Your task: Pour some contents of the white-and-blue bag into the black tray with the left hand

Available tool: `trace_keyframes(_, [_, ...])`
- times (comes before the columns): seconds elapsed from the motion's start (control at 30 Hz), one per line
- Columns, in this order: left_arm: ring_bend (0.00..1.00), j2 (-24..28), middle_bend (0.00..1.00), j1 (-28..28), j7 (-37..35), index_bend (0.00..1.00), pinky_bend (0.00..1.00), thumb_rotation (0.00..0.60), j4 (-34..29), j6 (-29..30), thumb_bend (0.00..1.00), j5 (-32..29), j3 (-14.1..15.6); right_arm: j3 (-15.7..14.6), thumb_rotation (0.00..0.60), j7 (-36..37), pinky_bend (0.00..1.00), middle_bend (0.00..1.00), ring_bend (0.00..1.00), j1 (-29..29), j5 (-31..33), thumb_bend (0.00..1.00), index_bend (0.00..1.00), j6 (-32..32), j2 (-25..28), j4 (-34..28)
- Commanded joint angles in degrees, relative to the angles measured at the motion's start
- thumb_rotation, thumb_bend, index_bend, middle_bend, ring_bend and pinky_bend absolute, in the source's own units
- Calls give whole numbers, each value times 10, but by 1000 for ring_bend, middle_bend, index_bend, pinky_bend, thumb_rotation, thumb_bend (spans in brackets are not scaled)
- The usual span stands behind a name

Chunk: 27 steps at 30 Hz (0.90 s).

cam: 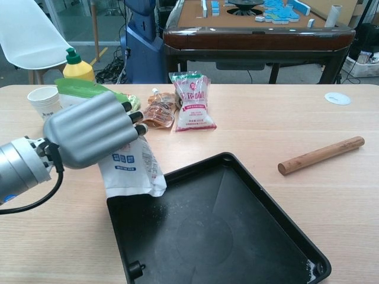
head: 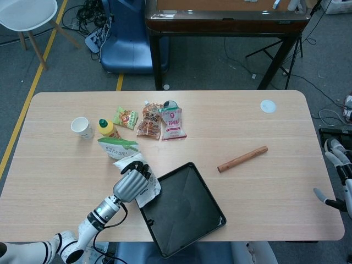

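My left hand [head: 131,186] [cam: 89,137] grips the white-and-blue bag [head: 150,188] [cam: 131,174] from above, fingers wrapped over its top. The bag hangs tilted, its lower end over the far-left rim of the black tray [head: 187,211] [cam: 237,236]. A faint dusting of pale grains shows on the tray floor near that corner in the chest view. My right hand [head: 336,168] hangs off the table's right edge with nothing in it, fingers apart.
Behind my left hand stand a paper cup [head: 82,127] [cam: 45,103], a yellow bottle [head: 106,127] [cam: 77,65], a green-and-white bag [head: 118,147] and several snack packets [head: 172,123] [cam: 193,101]. A wooden rolling pin [head: 242,158] [cam: 320,155] lies right of the tray. A white disc [head: 268,106] sits far right.
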Motion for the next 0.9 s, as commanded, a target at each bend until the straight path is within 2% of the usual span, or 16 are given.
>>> trace_keyframes(0.03, [677, 3, 736, -4, -84, 542, 777, 600, 0, -6, 212, -16, -8, 0, 600, 0, 159, 125, 25, -1, 0, 188, 74, 1, 0, 0])
trace_keyframes(0.57, [667, 35, 731, -1, -363, 534, 776, 600, -56, -54, 212, -137, -55, 2, 600, -7, 159, 125, 25, 2, 2, 188, 74, -3, -1, -4])
trace_keyframes(0.9, [666, 43, 731, 5, -537, 534, 777, 600, -49, -81, 212, -190, -73, 2, 600, -9, 159, 125, 25, 5, 4, 188, 74, -9, -4, -3])
